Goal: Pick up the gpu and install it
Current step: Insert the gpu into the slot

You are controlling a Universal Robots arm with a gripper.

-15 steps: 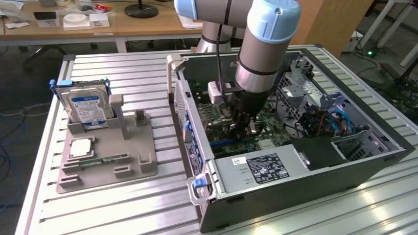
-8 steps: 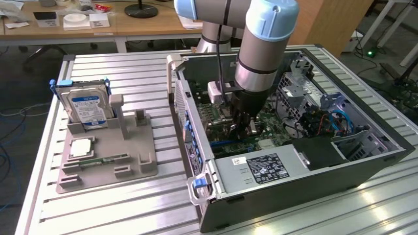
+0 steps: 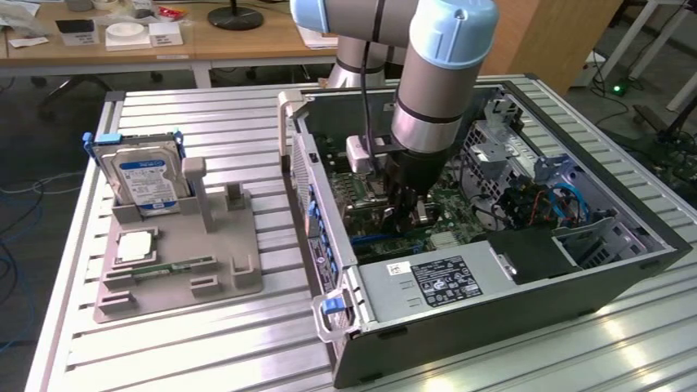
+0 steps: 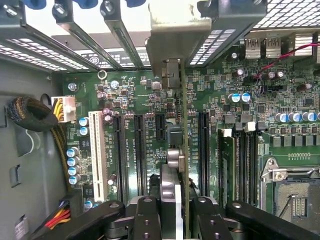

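the gpu (image 4: 183,150) stands edge-on over the motherboard (image 4: 130,100) inside the case (image 3: 523,294).

The arm (image 3: 436,73) stands nearly upright, its grey-and-blue wrist pointing straight down into the open computer case (image 3: 610,261) — the one landmark here. The gripper (image 3: 406,214) hangs low inside the case, just above the motherboard (image 4: 130,100). Its black fingers (image 4: 146,220) are closed on the gpu (image 4: 176,150) — the card held edge-on and upright between them.

Arm (image 3: 436,98) inside open computer case (image 3: 523,286), hard drive (image 3: 145,175) well apart
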